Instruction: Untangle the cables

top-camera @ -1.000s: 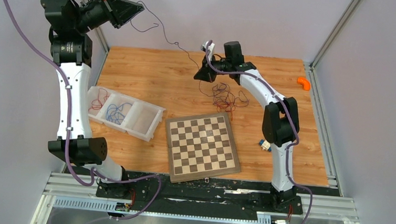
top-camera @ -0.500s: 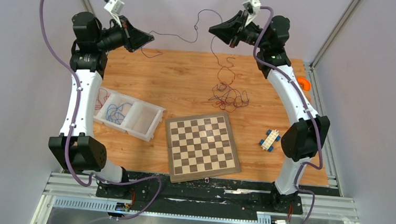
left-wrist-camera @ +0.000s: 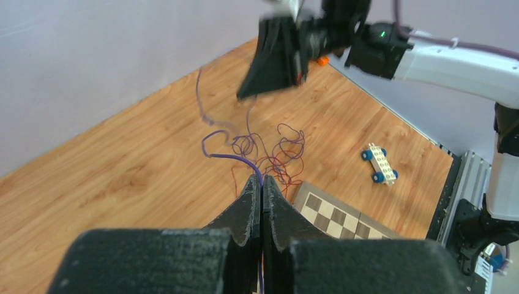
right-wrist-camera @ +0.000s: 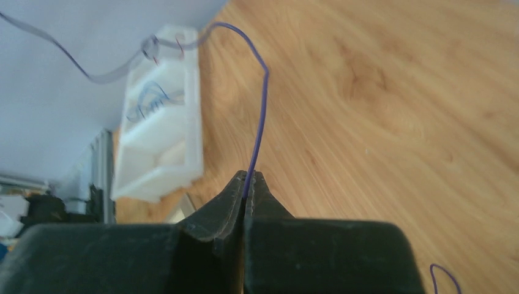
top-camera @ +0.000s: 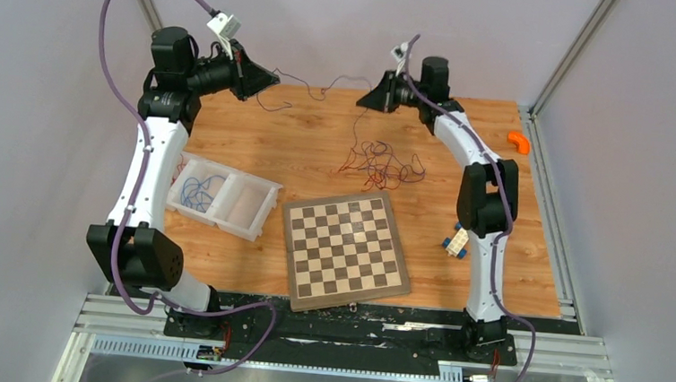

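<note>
I had both arms raised over the far half of the table. The left gripper was pinched shut on a thin purple wire. The right gripper was clamped on what looked like the same wire further along, so it hung in a slack, kinked line between them. Each wrist camera showed its jaws pressed together with the purple strand coming out at the tips.

Below the right gripper a strand dropped to the tangle, a loose heap of red and dark wires on the wood just beyond the chessboard. I could not tell whether that strand was the tail of the purple wire or a neighbour snagged on it. The white tray sat under the left arm, with blue wires in its middle compartment.

I judged this to be the pulling-apart step: one wire picked out and stretched between two grips, but not yet clear of the heap. The next move called for opening the left gripper and bringing it toward the right one. I would watch whether the heap lifted with the wire. Only once the purple wire hung free would I carry it toward the tray.
</note>
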Controlling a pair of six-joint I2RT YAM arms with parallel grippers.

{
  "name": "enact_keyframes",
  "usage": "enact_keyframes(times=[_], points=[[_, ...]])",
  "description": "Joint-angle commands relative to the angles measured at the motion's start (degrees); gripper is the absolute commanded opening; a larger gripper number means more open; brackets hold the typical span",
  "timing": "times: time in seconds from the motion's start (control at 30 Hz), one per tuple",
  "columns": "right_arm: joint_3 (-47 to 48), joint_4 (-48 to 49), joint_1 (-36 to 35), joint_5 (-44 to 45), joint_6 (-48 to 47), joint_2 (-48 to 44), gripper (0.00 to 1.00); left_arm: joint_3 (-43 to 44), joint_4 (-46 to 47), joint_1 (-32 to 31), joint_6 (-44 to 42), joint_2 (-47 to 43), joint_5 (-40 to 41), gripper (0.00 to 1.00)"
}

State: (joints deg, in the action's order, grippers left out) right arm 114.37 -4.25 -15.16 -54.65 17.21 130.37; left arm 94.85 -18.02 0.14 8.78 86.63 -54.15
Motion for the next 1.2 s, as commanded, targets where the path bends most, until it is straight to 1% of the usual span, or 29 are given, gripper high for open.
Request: enact_keyframes(times=[0.0,0.03,0.07,0.13,0.17,0.2,0.23,0.27,0.3,0.33,0.4,0.43,0.5,0.6,0.63,0.77,0.83,0.9,0.93,0.97,1.0,1.03,1.1,1.17], points=[[23.01,31.38,1.22,-0.5,24.96,-11.14,0.0,2.25,2.2,0.09,-1.4,-0.94,0.12,0.0],[23.38,32.63,1.28,-0.9,25.57,-11.8,0.0,2.42,2.86,0.11,-1.35,-1.4,0.56,0.0],[19.0,31.69,1.01,-0.31,23.7,-14.2,0.0,2.3,4.48,0.07,-1.24,-1.61,0.77,0.0],[1.87,24.5,-0.72,6.5,12.36,-19.74,0.0,1.35,6.76,0.08,-0.63,-1.82,0.99,0.0],[-3.4,18.68,-1.66,6.86,6.51,-19.86,0.0,0.83,7.07,0.1,-0.67,-1.55,0.76,0.0],[-4.1,13.36,-2.2,2.61,5.53,-18.33,0.0,0.63,7.13,-1.22,-1.06,-1.38,0.65,0.0],[-3.76,11.52,-2.47,-2.98,9.53,-16.34,0.0,0.21,7.26,-1.61,-1.14,-1.09,0.28,0.0],[-4.07,12.95,-2.84,-8.37,14.36,-15.24,0.0,-0.03,7.68,-2.22,-1.29,-1.01,-0.03,0.0],[-4.98,16.18,-3.39,-10.89,16.15,-15.38,0.0,-0.59,7.97,-2.68,-1.47,-0.93,-0.4,0.01],[-6.86,19.43,-3.73,-11.21,15.6,-16.68,0.0,-0.87,8.76,-3.68,-1.94,-0.98,-0.41,0.02],[-10.08,25.34,-4.13,-8.77,14.54,-19.48,0.0,-1.69,9.95,-5.58,-2.8,-0.68,-1.2,0.05],[-9.68,26.43,-4.14,-8.62,14.72,-19.49,0.0,-1.73,10.2,-6.25,-3.15,-0.06,-1.74,0.06],[-7.21,25.44,-4.41,-10.64,15.37,-18.22,0.0,-1.98,11.16,-8.67,-3.4,1.25,-3.38,0.09],[-7.84,27.56,-4.54,-11.6,17.57,-18.07,0.0,-3.42,16.13,-10.51,0.54,3.53,-6.26,0.1],[-8.38,28.73,-4.66,-11.76,18.32,-18.24,0.0,-3.7,18.32,-11.54,1.29,4.02,-6.47,0.1],[-8.75,31.16,-5.14,-12.6,20.58,-18.59,0.0,-4.44,22.03,-13.41,4.12,7.13,-6.6,0.09],[-9.08,31.93,-5.17,-12.63,21.73,-18.8,0.0,-4.8,23.54,-13.73,5.7,8.54,-6.23,0.11],[-9.23,32.85,-5.17,-12.77,22.82,-18.96,0.0,-4.92,24.31,-14.06,5.56,9.65,-5.86,0.17],[-9.17,32.96,-5.23,-12.62,23.19,-18.93,0.0,-4.93,24.55,-14.18,5.42,10.28,-5.85,0.25],[-9.09,33.26,-5.22,-12.59,23.74,-18.91,0.0,-4.93,24.91,-14.61,5.06,10.56,-6.08,0.28],[-8.95,33.66,-5.22,-12.58,24.19,-18.8,0.0,-4.87,24.97,-14.89,4.82,10.99,-6.79,0.35],[-8.72,33.95,-5.25,-12.52,24.44,-18.7,0.0,-4.86,24.92,-15.37,4.25,11.14,-7.34,0.39],[-8.03,34.05,-5.32,-12.43,24.68,-18.34,0.0,-5.26,25.19,-16.06,4.01,11.6,-8.84,0.54],[-7.51,34.24,-5.37,-12.45,25.17,-17.98,0.0,-5.9,25.95,-16.72,4.33,12.26,-9.44,0.59]])
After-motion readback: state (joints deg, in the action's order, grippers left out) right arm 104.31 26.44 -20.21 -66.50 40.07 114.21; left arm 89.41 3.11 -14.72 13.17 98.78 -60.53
